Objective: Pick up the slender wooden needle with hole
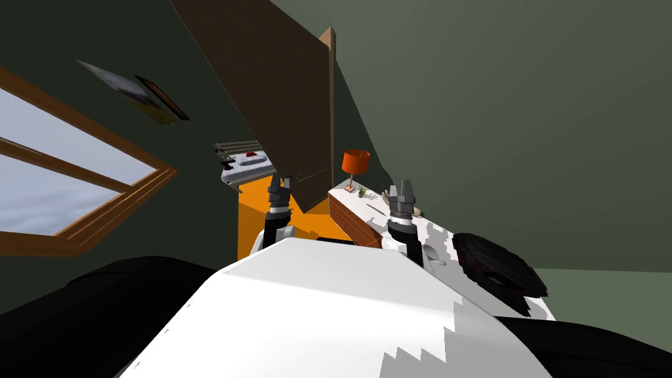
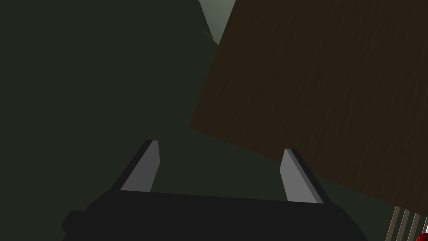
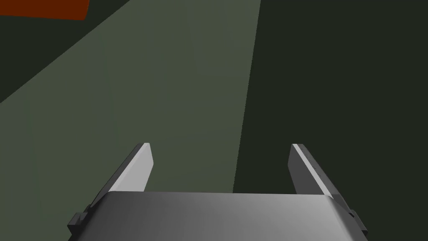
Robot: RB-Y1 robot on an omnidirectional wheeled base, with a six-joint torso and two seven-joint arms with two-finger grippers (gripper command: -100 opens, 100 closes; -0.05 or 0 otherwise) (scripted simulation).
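While both arms are reaching forward and up, the left gripper (image 1: 280,178) is hovering in front of a brown door (image 1: 275,85), its fingers standing spread with nothing between them. The door's dark panel is showing just past one fingertip. Beyond that gripper, a grey slatted piece (image 1: 244,164) with something small and red on it is sitting above an orange floor patch (image 1: 275,220). The right gripper (image 1: 401,186) is hovering partway along the dresser (image 1: 354,224), fingers likewise spread and gripping nothing, pointing toward a grey-green wall (image 3: 167,83). On the dresser's white top, an orange lamp (image 1: 356,162) is standing at the far corner, and a small plant (image 1: 362,191) is sitting just beside its foot. The needle (image 1: 377,209), a thin pale sliver too small to read in detail, is lying flat near the middle of the top. It is resting between the plant and the right gripper, apart from both, and neither gripper is touching it.
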